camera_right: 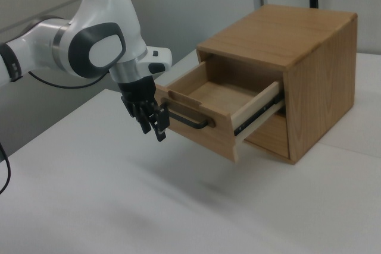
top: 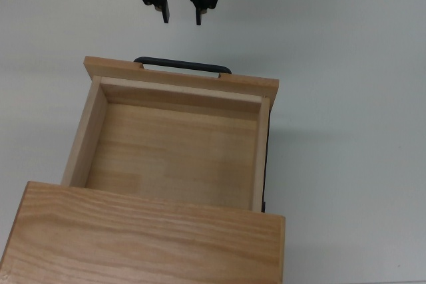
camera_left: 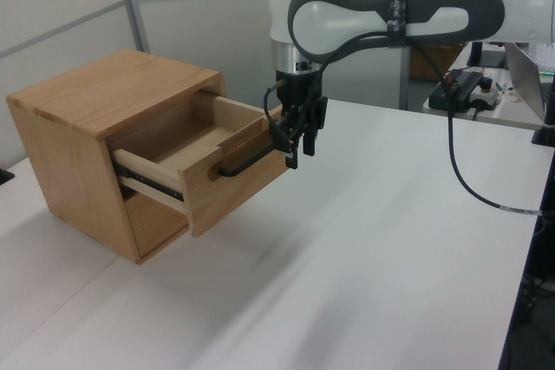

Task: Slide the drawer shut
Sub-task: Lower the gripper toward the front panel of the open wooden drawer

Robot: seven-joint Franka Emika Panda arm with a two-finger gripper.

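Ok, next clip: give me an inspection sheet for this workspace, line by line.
Surface: white table, bare around the cabinet.
Job's things: drawer pulled well out of the wooden cabinet, nothing inside; black handle on its front panel.
Clutter: nothing seen on the table.
Gripper: gripper open, fingers pointing down, just in front of the handle, not gripping it.
Cables: black cable hangs from the arm toward the left view's right edge.
Surroundings: grey wall panels behind the cabinet; equipment on a bench at the left view's far right.
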